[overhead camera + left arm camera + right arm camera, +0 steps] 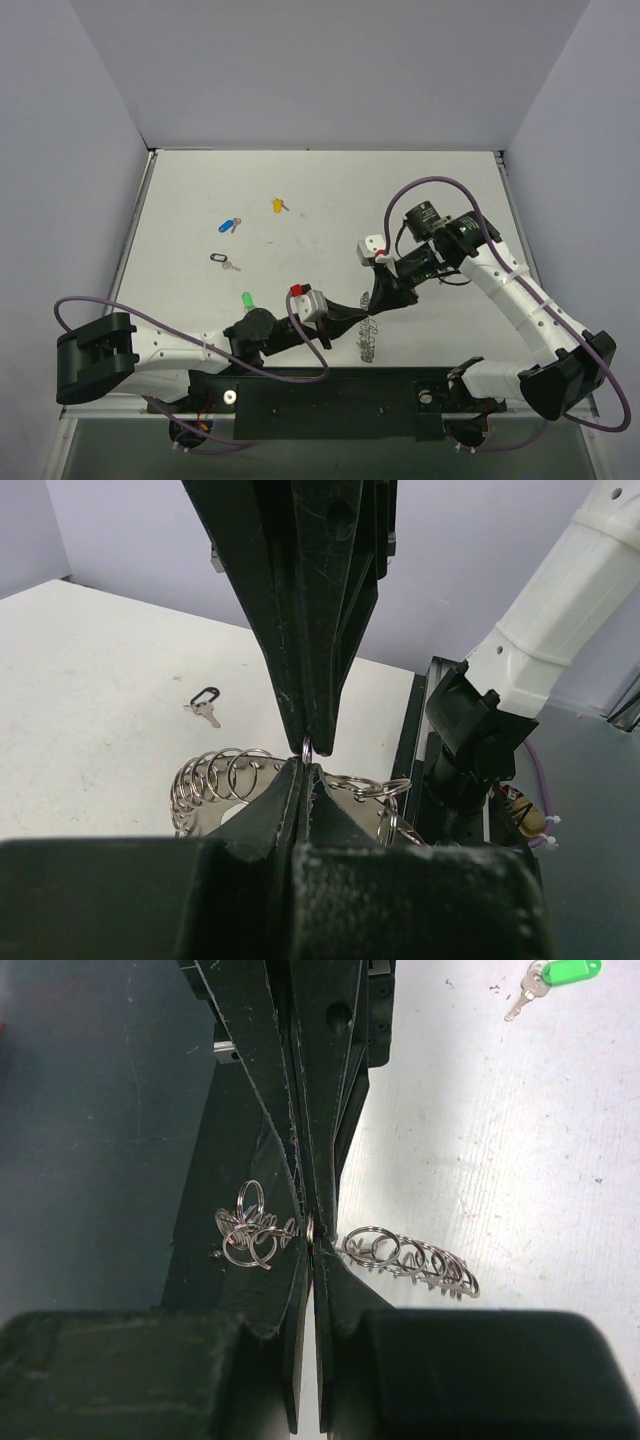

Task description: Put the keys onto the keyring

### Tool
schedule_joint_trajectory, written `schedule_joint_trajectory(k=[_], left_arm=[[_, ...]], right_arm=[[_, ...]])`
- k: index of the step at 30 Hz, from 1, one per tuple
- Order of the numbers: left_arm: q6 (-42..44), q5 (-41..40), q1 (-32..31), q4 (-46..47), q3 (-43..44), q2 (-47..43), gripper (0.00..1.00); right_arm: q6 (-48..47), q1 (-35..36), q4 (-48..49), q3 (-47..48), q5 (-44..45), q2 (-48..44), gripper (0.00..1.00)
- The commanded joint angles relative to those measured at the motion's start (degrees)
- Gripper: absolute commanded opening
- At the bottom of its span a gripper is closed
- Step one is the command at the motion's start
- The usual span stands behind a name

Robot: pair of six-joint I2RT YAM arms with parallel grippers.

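Note:
The keyring is a silvery chain of coiled rings hanging near the table's front edge. My left gripper and right gripper meet tip to tip above it. In the left wrist view, my left gripper is shut on one ring, with coils spilling to both sides. From the right wrist, my right gripper is shut on the same ring of the keyring. The keys lie loose on the table: green, black, blue, yellow. The green key and black key also show in the wrist views.
A black mounting bar runs along the near edge of the white table, just below the hanging rings. Grey walls close in the table on three sides. The right arm's white link rises beside the left gripper.

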Motion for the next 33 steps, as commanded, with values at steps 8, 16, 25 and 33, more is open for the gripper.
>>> schedule_joint_trajectory(k=[8, 16, 25, 33], left_arm=[[-4.98, -3.92, -0.29, -10.76, 3.27, -5.89, 0.39], [-2.00, -5.60, -0.29, -19.66, 7.04, -6.79, 0.45], [2.93, -6.04, -0.20, -19.49, 12.85, -0.02, 0.45], [4.78, -6.12, -0.29, -18.87, 14.88, 3.59, 0.38]], right_arm=[[10.26, 3.09, -2.07, 7.65, 16.95, 1.01, 0.00], [7.80, 5.11, -8.57, 12.58, 23.29, 4.79, 0.00], [6.92, 5.64, -9.64, 12.94, 23.65, 5.49, 0.00], [6.31, 5.64, -10.16, 13.02, 22.68, 5.93, 0.00]])
